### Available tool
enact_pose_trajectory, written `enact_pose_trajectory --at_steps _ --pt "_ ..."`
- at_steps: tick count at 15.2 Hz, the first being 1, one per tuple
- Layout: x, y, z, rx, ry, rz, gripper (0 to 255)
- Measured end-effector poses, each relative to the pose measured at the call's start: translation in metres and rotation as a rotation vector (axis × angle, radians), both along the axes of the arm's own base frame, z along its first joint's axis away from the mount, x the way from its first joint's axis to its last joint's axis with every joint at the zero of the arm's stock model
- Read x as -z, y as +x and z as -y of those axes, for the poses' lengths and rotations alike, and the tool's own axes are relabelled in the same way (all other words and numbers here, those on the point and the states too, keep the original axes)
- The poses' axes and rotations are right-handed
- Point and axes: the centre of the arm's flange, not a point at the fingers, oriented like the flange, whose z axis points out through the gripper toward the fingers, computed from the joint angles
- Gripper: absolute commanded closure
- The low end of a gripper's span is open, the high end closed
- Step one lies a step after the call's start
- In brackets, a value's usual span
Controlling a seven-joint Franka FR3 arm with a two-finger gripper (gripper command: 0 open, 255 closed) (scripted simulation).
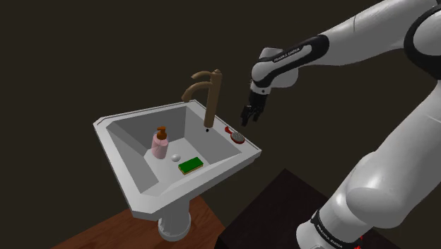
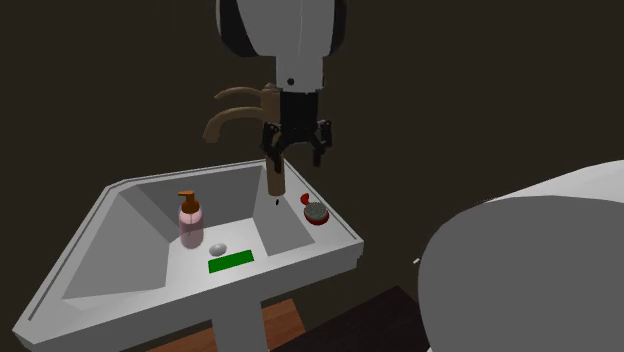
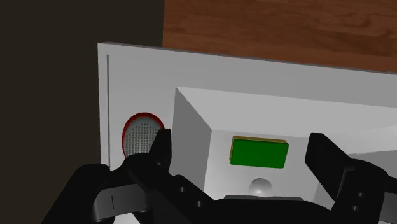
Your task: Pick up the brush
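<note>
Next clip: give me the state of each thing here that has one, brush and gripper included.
brush: lying bristles up on the sink rim, not held.
gripper: jaws open, empty, above the rim near the brush.
soap dispenser: upright in the sink.
sponge: lying flat in the sink.
faucet: no water running.

Bathroom: pedestal sink (image 1: 124,173), faucet (image 1: 205,92), soap dispenser (image 1: 160,143).

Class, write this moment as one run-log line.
round red brush, grey bristles: lying on white sink rim beside brown faucet | black gripper: open, hovering above rim near brush | contact: none
</note>
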Motion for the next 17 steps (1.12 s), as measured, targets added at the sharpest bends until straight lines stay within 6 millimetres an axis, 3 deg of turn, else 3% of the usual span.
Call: enact_pose_trajectory --at_steps 17 --pt "0.154 0.128 0.085 -0.123 -0.054 -0.002 0"
